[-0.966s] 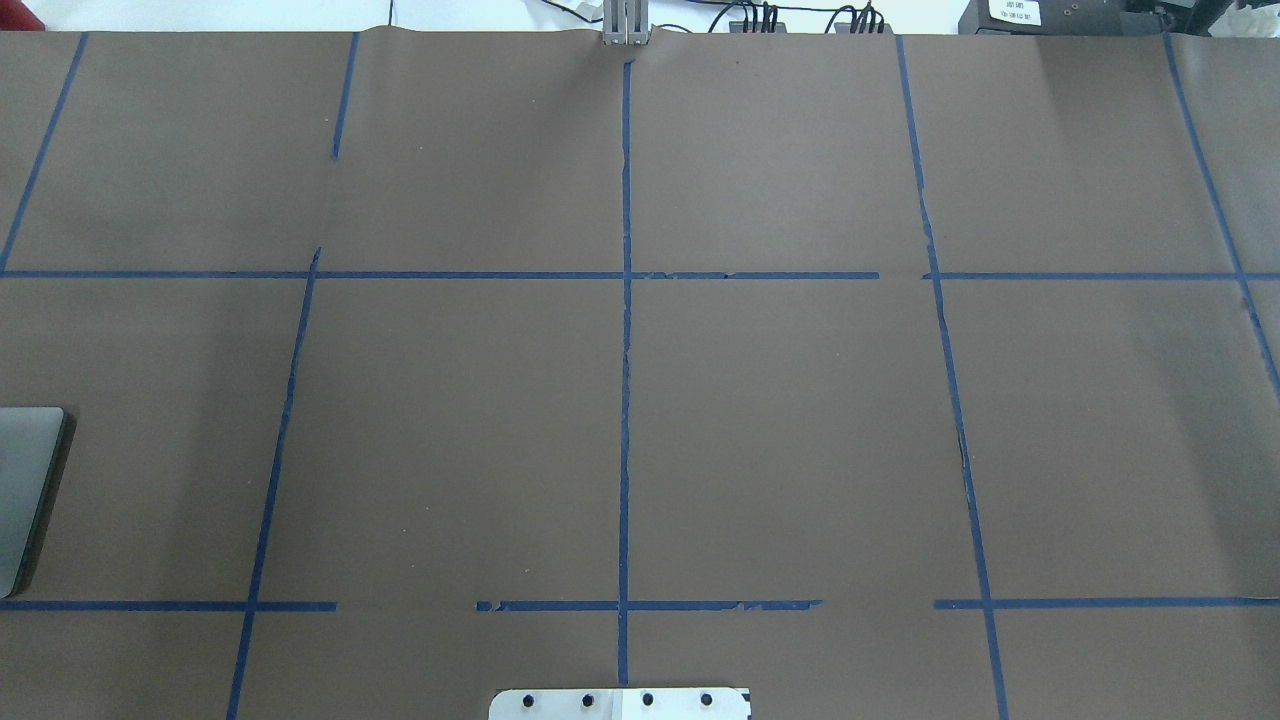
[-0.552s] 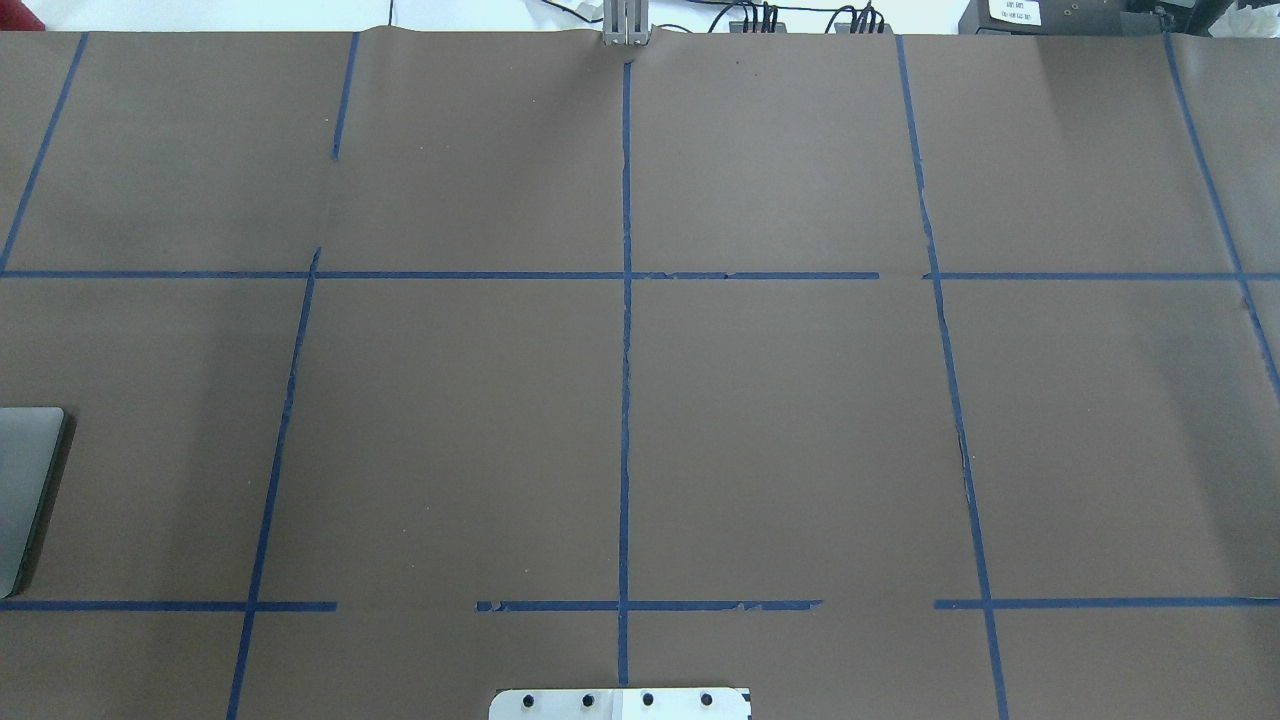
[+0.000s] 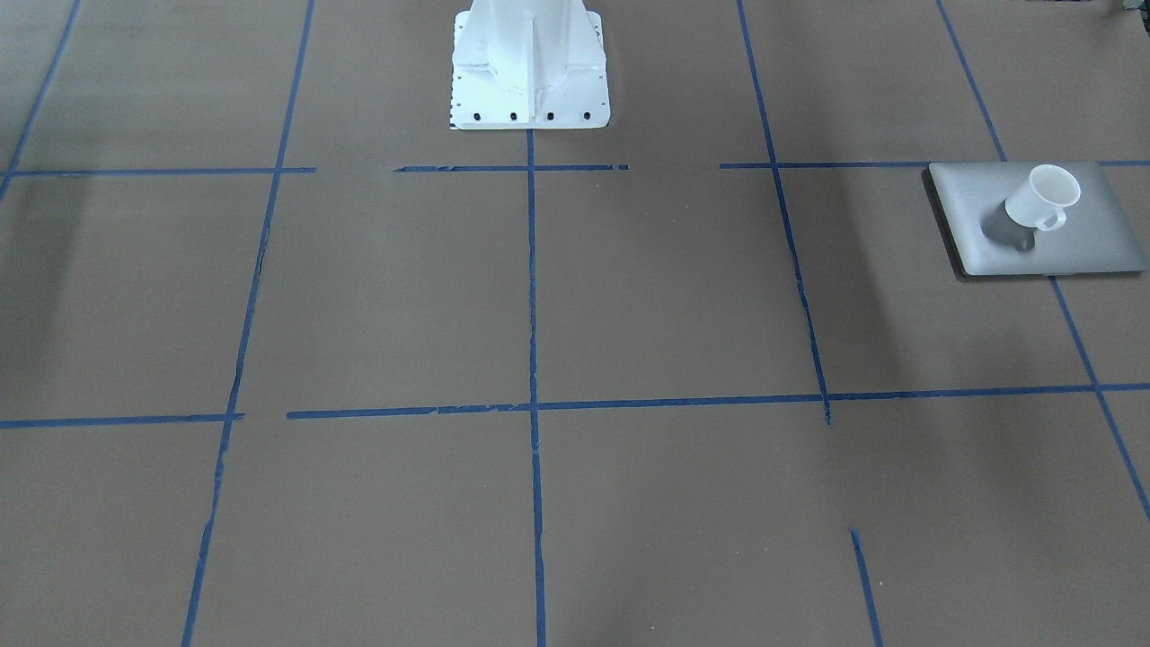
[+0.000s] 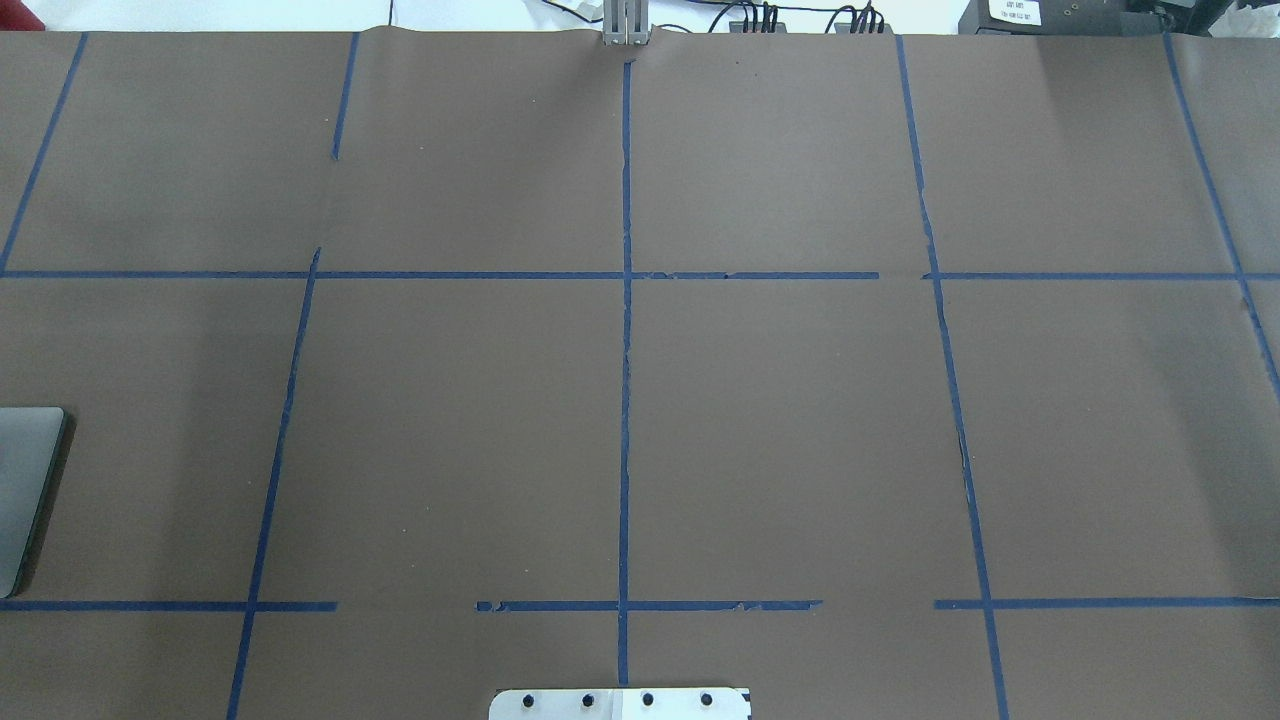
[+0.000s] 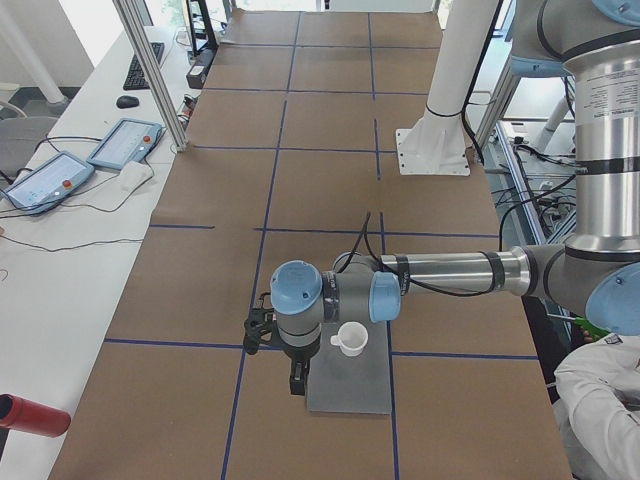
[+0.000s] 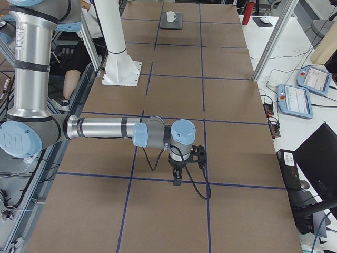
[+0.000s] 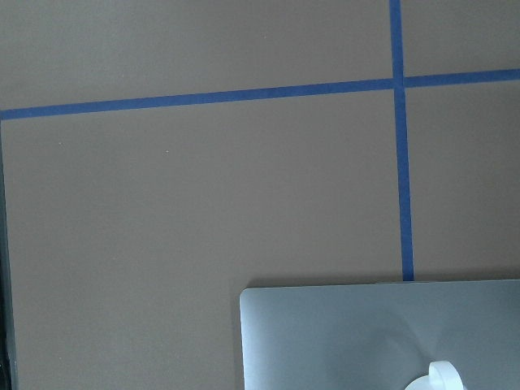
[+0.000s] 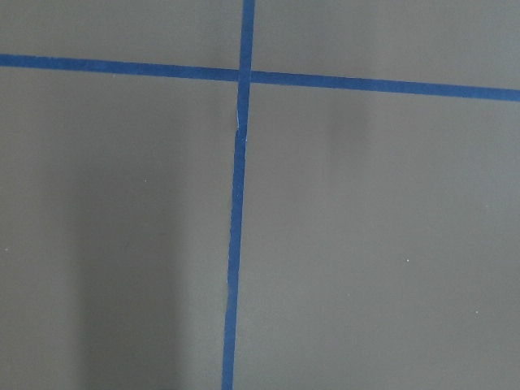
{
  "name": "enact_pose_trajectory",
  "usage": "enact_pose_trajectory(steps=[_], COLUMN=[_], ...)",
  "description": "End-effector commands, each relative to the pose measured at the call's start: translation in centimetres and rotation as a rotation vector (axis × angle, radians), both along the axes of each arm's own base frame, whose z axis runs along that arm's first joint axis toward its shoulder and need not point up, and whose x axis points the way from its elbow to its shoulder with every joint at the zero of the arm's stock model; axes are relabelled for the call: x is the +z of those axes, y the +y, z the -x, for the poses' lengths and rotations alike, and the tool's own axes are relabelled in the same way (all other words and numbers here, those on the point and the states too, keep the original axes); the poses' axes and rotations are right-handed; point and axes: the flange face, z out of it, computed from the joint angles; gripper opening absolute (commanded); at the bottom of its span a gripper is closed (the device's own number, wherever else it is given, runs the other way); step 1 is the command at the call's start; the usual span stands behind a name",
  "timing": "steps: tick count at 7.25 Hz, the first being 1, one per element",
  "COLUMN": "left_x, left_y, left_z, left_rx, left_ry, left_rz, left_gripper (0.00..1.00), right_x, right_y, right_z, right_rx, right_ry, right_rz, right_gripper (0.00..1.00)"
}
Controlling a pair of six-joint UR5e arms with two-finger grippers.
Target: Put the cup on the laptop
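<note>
While the cup [image 3: 1040,199] is seen upright on the laptop [image 3: 1087,243], whether the left and right jaws are clenched cannot be told.

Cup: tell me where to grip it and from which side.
Probably from straight above, pinching the rim wall. The cup stands upright on the laptop, mouth open upward; its handle points away from the robot, so take the handle-free near side.

No text is legible; the white label [image 4: 1013,11] is too blurred.
</note>
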Motion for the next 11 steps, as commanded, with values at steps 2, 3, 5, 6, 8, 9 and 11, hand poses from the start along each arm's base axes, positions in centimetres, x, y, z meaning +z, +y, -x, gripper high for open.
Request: enact_pose_trajectory(steps=[2,3,5,6,8,9,11], left_x=[-0.59,-0.68,-0.78,-0.77,-0.76,-0.76,-0.73], left_y=[-0.18,-0.25,-0.35,-0.34,-0.34,-0.34,-0.25], left_z=[-0.6,-0.61,-0.6,-0.6,-0.59,-0.59,-0.6], left_rx=[0.002,0.002,0.001,0.001,0.001,0.001,0.001], left_ry=[0.082,0.082,0.081,0.082,0.08,0.08,0.08], left_rz=[-0.025,-0.045,-0.049,-0.048,-0.047,-0.047,-0.044], left_gripper=[1.0,1.0,1.0,1.0,1.0,1.0,1.0], right_x=[0.0,-0.01,0.0,0.01,0.0,0.0,0.0], right_y=[0.0,-0.01,0.0,0.0,0.0,0.0,0.0], right_z=[0.0,-0.01,0.0,-0.01,0.0,0.0,0.0], right_rx=[0.0,0.0,0.0,0.0,0.0,0.0,0.0], right_ry=[0.0,0.001,0.0,0.001,0.0,0.0,0.0], right_rz=[0.0,-0.002,0.0,0.0,0.0,0.0,0.0], right_gripper=[1.0,1.0,1.0,1.0,1.0,1.0,1.0])
